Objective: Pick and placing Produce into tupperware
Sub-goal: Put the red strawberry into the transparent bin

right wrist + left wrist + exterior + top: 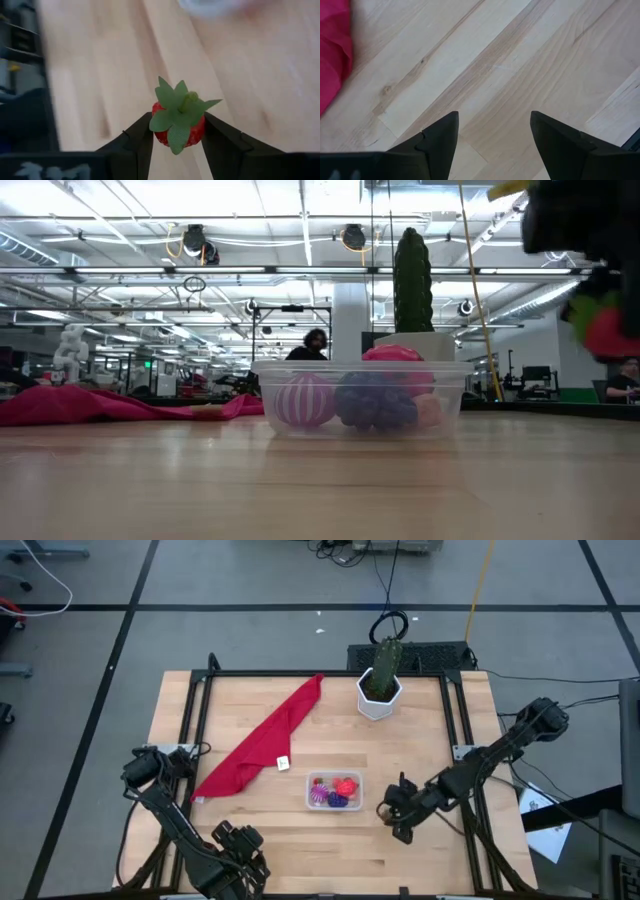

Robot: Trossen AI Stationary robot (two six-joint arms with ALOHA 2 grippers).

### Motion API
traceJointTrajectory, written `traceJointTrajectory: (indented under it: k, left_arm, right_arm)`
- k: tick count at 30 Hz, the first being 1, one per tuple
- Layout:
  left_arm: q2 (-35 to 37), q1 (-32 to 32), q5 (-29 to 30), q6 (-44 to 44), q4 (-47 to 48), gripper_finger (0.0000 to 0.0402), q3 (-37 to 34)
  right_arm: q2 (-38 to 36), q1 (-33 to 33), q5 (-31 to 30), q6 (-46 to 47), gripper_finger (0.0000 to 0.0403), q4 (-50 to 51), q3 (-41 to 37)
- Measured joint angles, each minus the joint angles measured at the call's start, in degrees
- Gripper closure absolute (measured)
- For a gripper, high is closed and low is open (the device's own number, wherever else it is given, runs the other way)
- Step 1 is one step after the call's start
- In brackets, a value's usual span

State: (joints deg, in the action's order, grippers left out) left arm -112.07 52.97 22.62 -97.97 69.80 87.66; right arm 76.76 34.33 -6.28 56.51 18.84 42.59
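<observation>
- One desk (pixel 300 840), light wood with a dark frame; two dark arms over its near side.
- Right claw (pixel 176 142) is closed on one toy strawberry (pixel 176 125): red body, green leafy cap facing the wrist camera, pinched between the two fingers. From above, this claw (pixel 398 812) sits just beside the tub on its right, apart from it. In the low view the strawberry (pixel 612 330) shows as a red and green blur at the right edge, held above the desk top.
- Left claw (pixel 492 135) is over the near left part of the desk, fingers spread wide with nothing between them; bare wood below, and an edge of the red cloth (pixel 332 55) in one corner of its view.
- One clear plastic tub (pixel 334 792), rectangular with rounded corners, stands on the desk near the middle, a little toward the near edge.
- Produce inside the tub, low view: one pink-and-white striped round piece (pixel 304 400), one dark purple bumpy piece (pixel 375 402), one pink-red piece (pixel 393 355) riding on top. From above, a red piece (pixel 346 785) also shows; exact count cannot be told, at least three.
- One long red cloth (pixel 262 740) lies slantwise across the left half of the desk, with a small white tag at its lower edge.
- One white pot (pixel 379 698) with one green cactus (pixel 387 662) stands at the far edge, beyond the tub.
- Two people show far back in the room.
</observation>
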Motion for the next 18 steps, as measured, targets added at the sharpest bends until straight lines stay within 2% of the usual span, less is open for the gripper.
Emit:
traceJointTrajectory:
  k: [6,14,18]
  left_arm:
    - [0.0,0.0,-0.1,0.0,0.0,0.0148,0.0]
    - [0.0,0.0,-3.0,-0.9,0.0,0.0148,0.0]
    - [0.0,0.0,-3.6,-1.3,0.0,0.0149,0.0]
  right_arm:
    - [-2.1,-3.7,0.1,-13.2,0.0264,-9.6,0.3]
    - [-2.2,-7.7,0.1,-33.5,0.0263,-9.5,10.4]
    - [-2.2,-9.3,-0.2,-41.7,0.0262,-2.9,18.6]
